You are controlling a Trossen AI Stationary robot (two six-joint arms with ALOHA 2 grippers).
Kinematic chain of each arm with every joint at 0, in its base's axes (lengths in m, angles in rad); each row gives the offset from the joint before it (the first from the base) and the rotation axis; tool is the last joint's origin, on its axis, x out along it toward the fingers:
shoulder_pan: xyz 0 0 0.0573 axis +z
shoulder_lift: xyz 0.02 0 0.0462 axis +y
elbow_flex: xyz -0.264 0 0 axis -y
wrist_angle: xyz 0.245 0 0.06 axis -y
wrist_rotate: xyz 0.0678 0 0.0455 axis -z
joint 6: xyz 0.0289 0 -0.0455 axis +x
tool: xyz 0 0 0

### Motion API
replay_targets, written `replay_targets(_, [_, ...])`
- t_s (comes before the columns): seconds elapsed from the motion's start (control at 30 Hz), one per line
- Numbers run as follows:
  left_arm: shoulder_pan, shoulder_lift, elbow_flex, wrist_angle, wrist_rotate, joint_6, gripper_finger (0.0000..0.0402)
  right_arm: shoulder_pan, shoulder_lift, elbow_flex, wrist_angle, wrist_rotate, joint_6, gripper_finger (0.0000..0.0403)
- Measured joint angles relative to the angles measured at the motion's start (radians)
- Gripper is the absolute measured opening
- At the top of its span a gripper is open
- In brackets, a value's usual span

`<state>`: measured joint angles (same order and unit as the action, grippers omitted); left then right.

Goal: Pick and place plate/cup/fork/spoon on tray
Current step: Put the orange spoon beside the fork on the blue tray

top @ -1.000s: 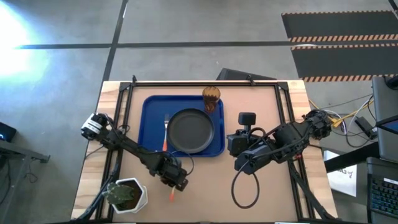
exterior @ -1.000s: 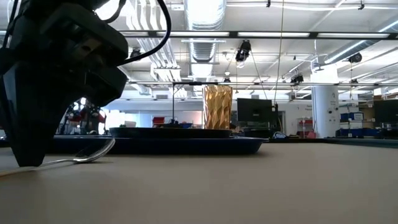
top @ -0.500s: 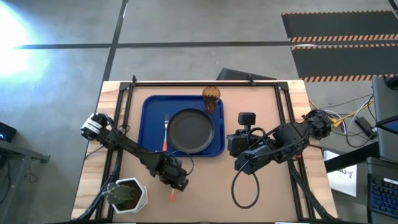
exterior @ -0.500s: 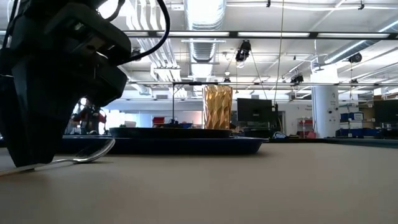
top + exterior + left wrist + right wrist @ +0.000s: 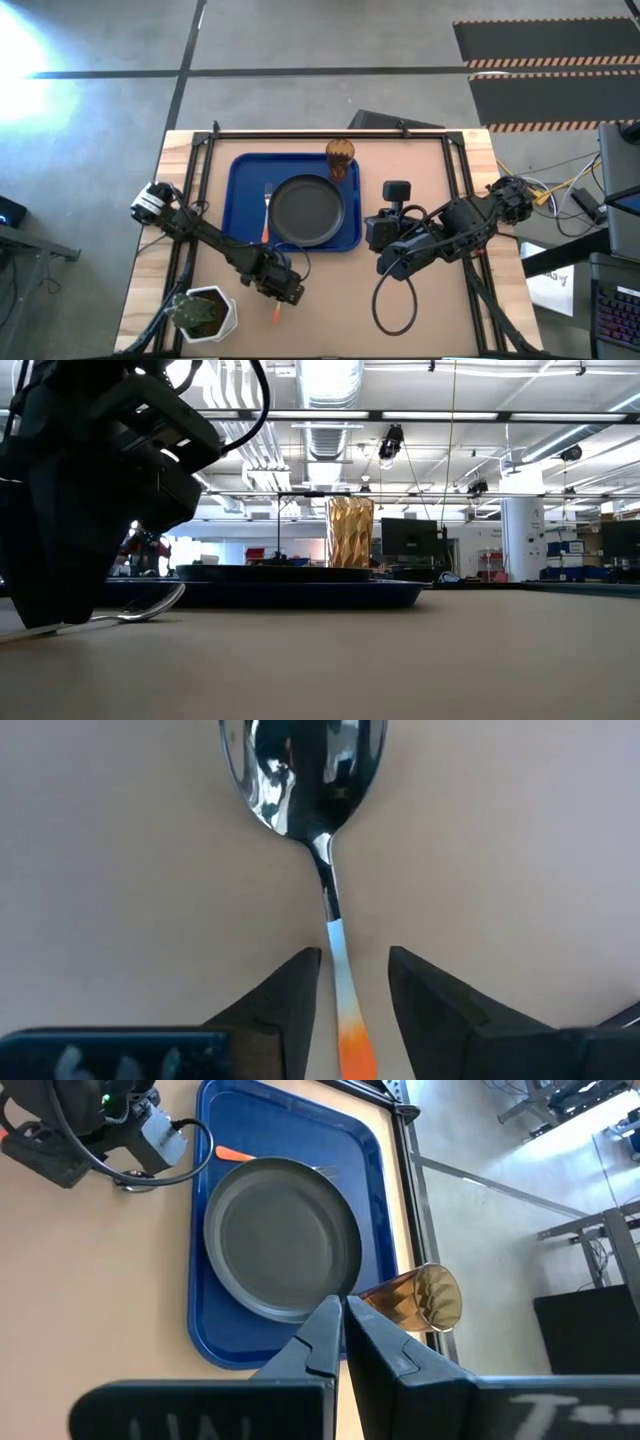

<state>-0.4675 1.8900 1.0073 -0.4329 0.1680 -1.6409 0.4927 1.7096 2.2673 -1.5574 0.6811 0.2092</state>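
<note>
The spoon (image 5: 300, 780) lies flat on the table in front of the blue tray (image 5: 245, 175), its bowl (image 5: 150, 605) toward the tray and its orange handle (image 5: 275, 315) toward the near edge. My left gripper (image 5: 355, 960) is low over it and open, one finger on either side of the handle, no touch that I can see. On the tray rest the dark plate (image 5: 307, 211), the fork (image 5: 267, 200) left of the plate, and the amber cup (image 5: 340, 155), which stands at the far right corner. My right gripper (image 5: 372, 235) waits shut, right of the tray.
A white pot with a green plant (image 5: 205, 312) stands at the near left corner, close to my left arm. A black cable loop (image 5: 395, 305) lies near the front, under my right arm. Black frame rails (image 5: 330, 133) run along the table's far edge and sides.
In the low view the dark bulk of my left gripper has broadened a little over the spoon's handle. The spoon lies where it was.
</note>
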Motion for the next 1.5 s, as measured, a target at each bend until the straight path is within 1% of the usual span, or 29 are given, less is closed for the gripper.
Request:
replay_targets(0.1, [-0.001,0.001,0.0,-0.01,-0.008,0.01,0.0086,0.0,0.0,0.0,0.002,0.0,0.0,0.0009])
replay_targets(0.23, [-0.001,0.001,-0.001,-0.028,-0.027,0.074,0.0018,0.0,0.0,0.0,0.005,0.0,0.0,0.0009])
replay_targets(0.27, [-0.001,0.001,-0.001,-0.029,-0.037,0.079,0.0011,0.0,0.0,0.0,0.006,0.0,0.0,0.0009])
replay_targets(0.43, [-0.002,0.001,-0.001,-0.029,-0.059,0.105,0.0003,0.0,0.0,0.0,0.007,0.0,0.0,0.0009])
replay_targets(0.53, [-0.004,-0.009,-0.002,-0.029,-0.089,0.131,0.0002,0.0,0.0,0.0,0.008,0.0,0.0,0.0009])
replay_targets(0.57, [-0.004,-0.018,-0.002,-0.029,-0.114,0.138,0.0002,0.0,0.0,0.0,0.008,0.0,0.0,0.0009])
replay_targets(0.63, [-0.002,-0.035,0.009,-0.037,-0.214,0.156,0.0001,0.0,0.0,0.0,0.011,0.0,0.0,0.0009])
replay_targets(0.7, [0.004,-0.066,0.028,-0.084,-0.321,0.159,0.0,0.0,0.0,0.0,0.014,0.001,0.0,0.0009])
replay_targets(0.77, [0.007,-0.098,0.048,-0.138,-0.399,0.159,0.0001,0.0,0.0,0.0,0.015,0.001,0.0,0.0009])
replay_targets(0.87, [0.008,-0.146,0.081,-0.235,-0.47,0.156,0.0002,0.0,0.0,0.0,0.02,0.001,0.0,0.0009])
replay_targets(0.97, [0.01,-0.192,0.119,-0.301,-0.517,0.156,0.0002,0.0,0.0,0.0,0.022,0.002,0.007,0.0009])
replay_targets(1.17, [0.008,-0.209,0.157,-0.31,-0.523,0.164,0.0001,0.0,0.0,0.0,0.022,0.012,0.017,0.0009])
replay_targets(1.27, [0.008,-0.194,0.155,-0.31,-0.517,0.163,0.0001,0.0,0.0,0.0,0.022,0.026,0.018,0.0009])
replay_targets(1.47, [0.008,-0.151,0.15,-0.308,-0.441,0.17,0.0,0.0,0.0,0.0,0.023,0.027,0.026,0.0009])
replay_targets(1.5, [0.008,-0.145,0.15,-0.301,-0.421,0.189,0.0,0.0,0.0,0.0,0.023,0.027,0.026,0.0009])
